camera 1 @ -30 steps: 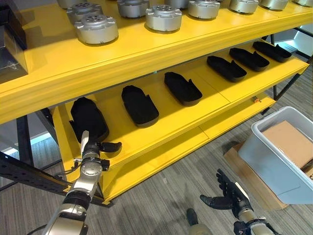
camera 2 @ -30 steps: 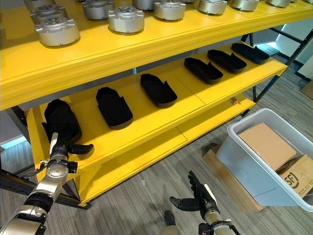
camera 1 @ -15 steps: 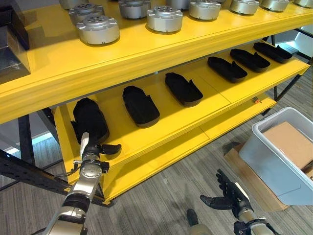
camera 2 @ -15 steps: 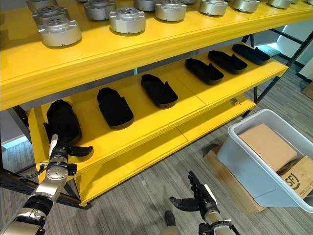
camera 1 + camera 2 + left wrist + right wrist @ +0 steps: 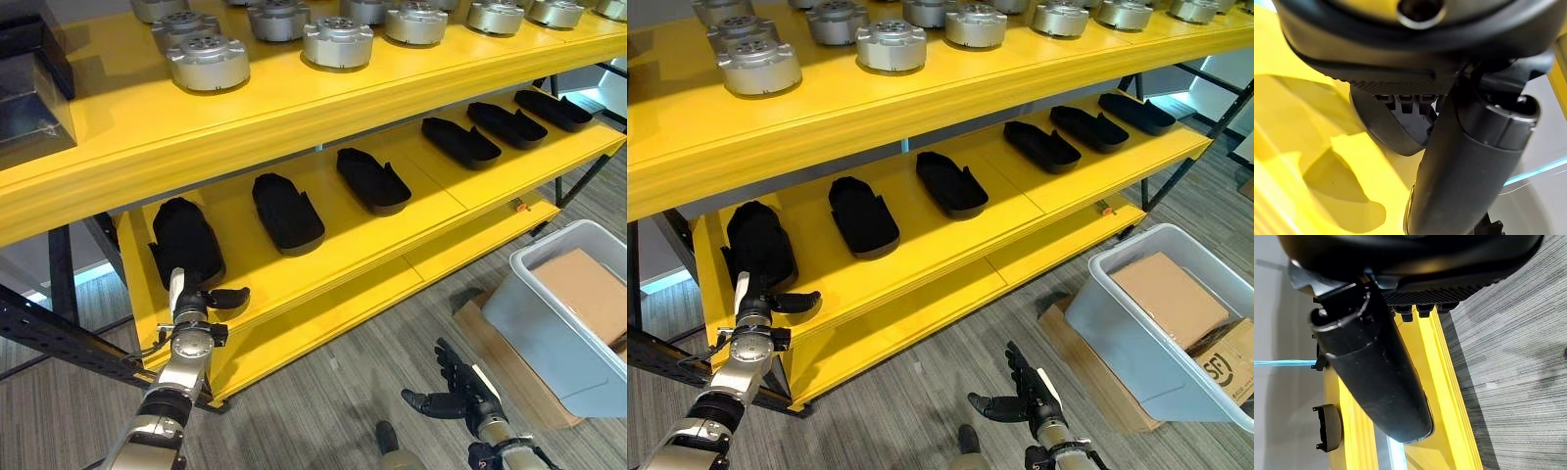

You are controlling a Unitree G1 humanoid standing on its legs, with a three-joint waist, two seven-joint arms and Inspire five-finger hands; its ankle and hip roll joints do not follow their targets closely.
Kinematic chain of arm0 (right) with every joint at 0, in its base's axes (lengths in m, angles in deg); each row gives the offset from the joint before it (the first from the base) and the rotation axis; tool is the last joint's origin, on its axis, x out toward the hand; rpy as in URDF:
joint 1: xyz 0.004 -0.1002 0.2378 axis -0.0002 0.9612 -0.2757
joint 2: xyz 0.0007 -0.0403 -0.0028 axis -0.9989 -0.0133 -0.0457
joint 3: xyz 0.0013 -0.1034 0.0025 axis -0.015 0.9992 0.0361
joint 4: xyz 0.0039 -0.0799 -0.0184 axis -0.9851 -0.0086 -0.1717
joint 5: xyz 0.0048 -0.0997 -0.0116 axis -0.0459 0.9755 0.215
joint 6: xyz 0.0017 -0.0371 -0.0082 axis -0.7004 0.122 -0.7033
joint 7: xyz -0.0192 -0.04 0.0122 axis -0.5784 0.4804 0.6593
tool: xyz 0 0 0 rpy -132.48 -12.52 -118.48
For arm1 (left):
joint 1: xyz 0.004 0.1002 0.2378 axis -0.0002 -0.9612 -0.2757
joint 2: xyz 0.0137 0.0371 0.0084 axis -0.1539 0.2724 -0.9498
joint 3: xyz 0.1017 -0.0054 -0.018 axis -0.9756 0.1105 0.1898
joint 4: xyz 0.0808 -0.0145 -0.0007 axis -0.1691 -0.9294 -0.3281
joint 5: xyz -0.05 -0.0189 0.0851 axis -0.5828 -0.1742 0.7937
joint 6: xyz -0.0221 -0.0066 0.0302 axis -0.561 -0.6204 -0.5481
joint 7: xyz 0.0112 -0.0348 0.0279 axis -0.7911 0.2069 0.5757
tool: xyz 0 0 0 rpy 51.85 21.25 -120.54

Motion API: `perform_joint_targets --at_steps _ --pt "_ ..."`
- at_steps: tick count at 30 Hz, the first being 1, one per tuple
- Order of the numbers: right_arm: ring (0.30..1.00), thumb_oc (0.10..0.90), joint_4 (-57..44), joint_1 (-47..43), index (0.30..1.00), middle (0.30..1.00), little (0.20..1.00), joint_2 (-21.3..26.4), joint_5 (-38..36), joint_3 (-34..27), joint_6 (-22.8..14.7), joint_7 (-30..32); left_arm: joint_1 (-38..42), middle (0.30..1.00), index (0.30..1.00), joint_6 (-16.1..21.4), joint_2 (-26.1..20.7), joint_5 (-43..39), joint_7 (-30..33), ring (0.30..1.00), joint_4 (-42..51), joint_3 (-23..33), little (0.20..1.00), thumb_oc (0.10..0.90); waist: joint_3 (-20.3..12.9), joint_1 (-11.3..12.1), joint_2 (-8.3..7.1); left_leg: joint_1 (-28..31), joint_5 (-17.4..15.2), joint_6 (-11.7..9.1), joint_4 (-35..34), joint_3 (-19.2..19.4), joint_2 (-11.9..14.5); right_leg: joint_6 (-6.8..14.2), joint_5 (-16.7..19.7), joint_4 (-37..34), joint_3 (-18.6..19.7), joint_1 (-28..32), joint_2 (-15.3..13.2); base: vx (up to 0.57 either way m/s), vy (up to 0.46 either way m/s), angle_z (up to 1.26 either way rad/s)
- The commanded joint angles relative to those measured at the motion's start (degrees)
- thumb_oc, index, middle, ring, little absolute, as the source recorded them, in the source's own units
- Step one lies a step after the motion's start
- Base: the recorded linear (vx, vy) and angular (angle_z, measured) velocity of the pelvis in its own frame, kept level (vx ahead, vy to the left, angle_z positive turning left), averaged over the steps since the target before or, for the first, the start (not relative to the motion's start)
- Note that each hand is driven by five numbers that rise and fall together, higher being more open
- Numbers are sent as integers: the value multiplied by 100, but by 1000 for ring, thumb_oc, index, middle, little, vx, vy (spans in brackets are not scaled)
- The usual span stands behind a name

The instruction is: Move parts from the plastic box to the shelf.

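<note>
Several flat black parts lie in a row on the yellow shelf's lower board (image 5: 328, 253). The leftmost black part (image 5: 184, 240) lies at the board's left end. My left hand (image 5: 201, 297) is right at this part's near end, thumb stretched out sideways over the shelf's front edge, and it holds nothing. The left wrist view shows the part's rounded end (image 5: 1386, 129) just past the straight fingers. My right hand (image 5: 453, 394) hangs low over the floor, open and empty. The grey plastic box (image 5: 549, 338) stands on the floor at the right with cardboard boxes inside.
Silver round parts (image 5: 208, 61) stand in rows on the top board. More black parts (image 5: 372, 181) continue to the right. A bare yellow bottom board (image 5: 421, 262) runs below. A black steel frame (image 5: 59, 338) stands at the left. Flat cardboard (image 5: 468, 311) lies under the plastic box.
The whole picture has slid a little right and down as the camera moved. Both hands keep their places against the shelf and the floor.
</note>
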Motion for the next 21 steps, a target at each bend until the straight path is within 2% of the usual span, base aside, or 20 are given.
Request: perform_joint_targets --at_steps 1,21 --pt "1000 900 -433 -341 1000 1000 1000 126 -109 -296 -499 82 166 1000 1000 118 -5 -152 -61 1000 -238 184 1000 900 -23 105 -37 300 -292 57 57 202 271 129 -645 246 -55 368 -204 0 0 0" --pt "1000 900 -380 -383 1000 1000 1000 115 -107 -314 -479 123 -32 1000 1000 91 99 -43 -88 1000 -193 144 1000 900 -23 138 -35 292 -302 75 63 183 258 124 -637 238 -66 376 -210 0 0 0"
